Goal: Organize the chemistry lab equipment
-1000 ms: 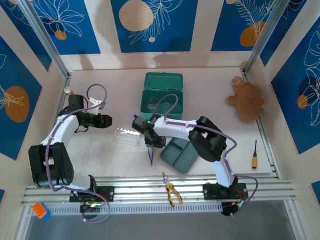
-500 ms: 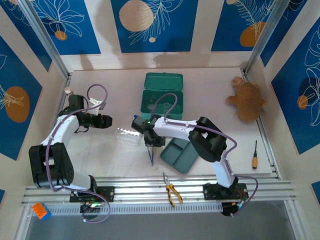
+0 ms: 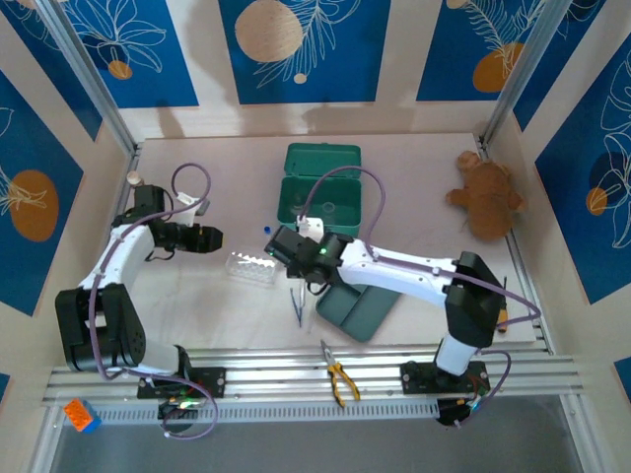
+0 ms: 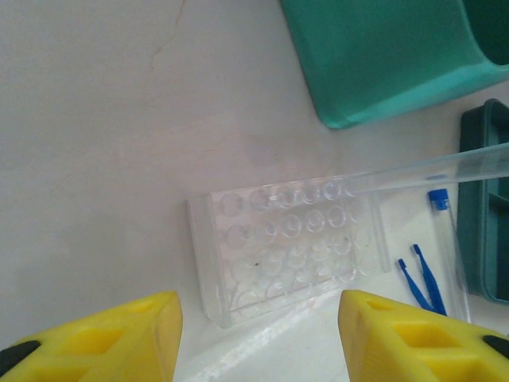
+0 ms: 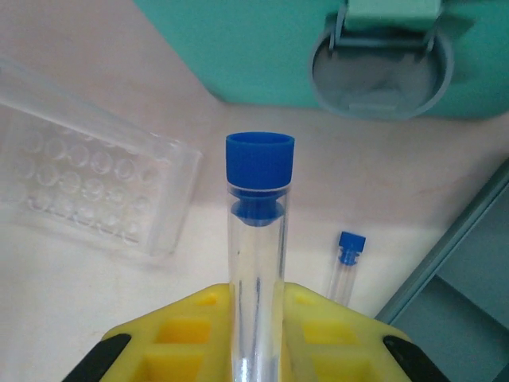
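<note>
The test tube [image 5: 258, 227] is clamped in the right tool [image 5: 258, 318] — beside the rack [image 5: 87, 187], it should be squared over one well; left tool [image 4: 258, 314] released, empty.

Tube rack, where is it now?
In the top view, the clear tube rack lies left of centre, between the left end effector and the right end effector.

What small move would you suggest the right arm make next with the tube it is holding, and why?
Probably tip the capped test tube upright and bring it above the clear tube rack. The right pincer is shut on the tube, its blue cap points away from the pincer, and the rack's wells look empty beside it.
</note>
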Robot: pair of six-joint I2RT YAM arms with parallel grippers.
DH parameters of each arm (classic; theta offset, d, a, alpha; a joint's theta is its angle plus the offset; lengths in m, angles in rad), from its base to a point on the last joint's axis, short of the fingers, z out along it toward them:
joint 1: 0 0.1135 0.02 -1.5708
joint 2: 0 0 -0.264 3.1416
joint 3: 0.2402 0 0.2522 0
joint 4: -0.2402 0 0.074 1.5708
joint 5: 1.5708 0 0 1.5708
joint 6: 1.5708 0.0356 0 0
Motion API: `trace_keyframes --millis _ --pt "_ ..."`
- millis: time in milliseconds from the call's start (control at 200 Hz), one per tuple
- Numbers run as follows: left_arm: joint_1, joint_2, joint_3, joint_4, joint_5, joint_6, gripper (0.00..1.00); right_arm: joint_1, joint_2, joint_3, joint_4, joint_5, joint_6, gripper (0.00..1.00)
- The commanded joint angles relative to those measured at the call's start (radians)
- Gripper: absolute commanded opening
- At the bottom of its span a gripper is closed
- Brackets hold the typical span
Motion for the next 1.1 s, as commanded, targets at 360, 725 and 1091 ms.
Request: trace_keyframes --millis 360,725,1091 --pt "0.011 -0.013 0.188 -0.285 0.190 0.095 0.54 -0.056 -0.183 -0.294 0.608 -0.344 -0.417 0.18" --pt "0.008 -0.061 0.215 -0.381 0.261 0.116 0.53 -0.032 -0.096 -0.149 0.635 -0.566 -0.549 0.19" --pt "0.008 -0.086 0.276 -0.451 0.268 0.110 0.49 -0.013 0.000 -0.044 0.614 -0.618 -0.582 0.19"
